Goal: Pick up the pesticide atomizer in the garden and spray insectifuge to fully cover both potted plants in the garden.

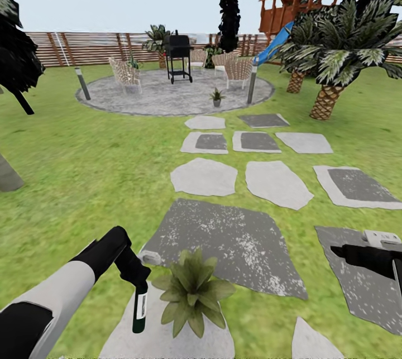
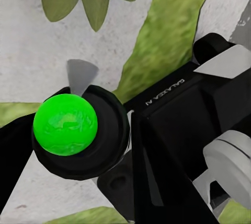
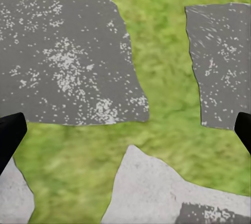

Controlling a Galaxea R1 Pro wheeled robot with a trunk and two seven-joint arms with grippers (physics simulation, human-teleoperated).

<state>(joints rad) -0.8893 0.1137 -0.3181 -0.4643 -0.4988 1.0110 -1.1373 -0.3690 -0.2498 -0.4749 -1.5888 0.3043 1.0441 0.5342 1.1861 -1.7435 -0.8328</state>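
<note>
"GALAXEA" on left jaws — atomizer label unreadable

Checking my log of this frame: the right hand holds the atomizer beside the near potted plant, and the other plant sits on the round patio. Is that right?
One thing is wrong: the left hand, not the right, holds the atomizer, as the head view shows. The right hand is empty over the stepping stones. The rest stands: the atomizer hangs beside the near potted plant, and the other plant sits on the round patio.
</note>
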